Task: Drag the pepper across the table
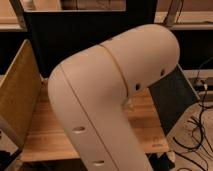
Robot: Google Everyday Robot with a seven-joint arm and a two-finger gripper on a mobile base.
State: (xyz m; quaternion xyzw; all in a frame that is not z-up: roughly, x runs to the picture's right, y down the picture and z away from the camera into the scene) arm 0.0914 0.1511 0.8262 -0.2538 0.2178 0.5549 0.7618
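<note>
**Arm in the way, pepper not yet found**

Nearest to the camera is my own arm [107, 95], and it fills most of the view. One thick, pale segment rises from the bottom edge toward the left. It bends sharply there, and a second segment runs up and to the right, ending in a rounded shoulder near the top right. Past that shoulder the arm is hidden.

My gripper is out of view, somewhere beyond or beneath this bend. I cannot tell whether it is spread, pressed together or pinching anything.

Behind the arm lies the wooden surface [45, 135], with bare planks showing on the left and a strip on the right. The pepper is not on either visible part. If it is on the surface, it sits in the middle stretch that my arm covers.

A yellowish panel [17, 90] stands at the left edge of the surface and a dark panel [175, 100] at the right. Loose cables [200, 125] trail on the floor beyond the right one. Farthest back is a dark wall [65, 35] under a shelf.

I judge this to be the approach step, with no contact shown. The next move calls for bringing the gripper down beside the pepper and pressing against it or pinching it. Then comes a low, steady pull along the planks, kept clear of both side panels.
</note>
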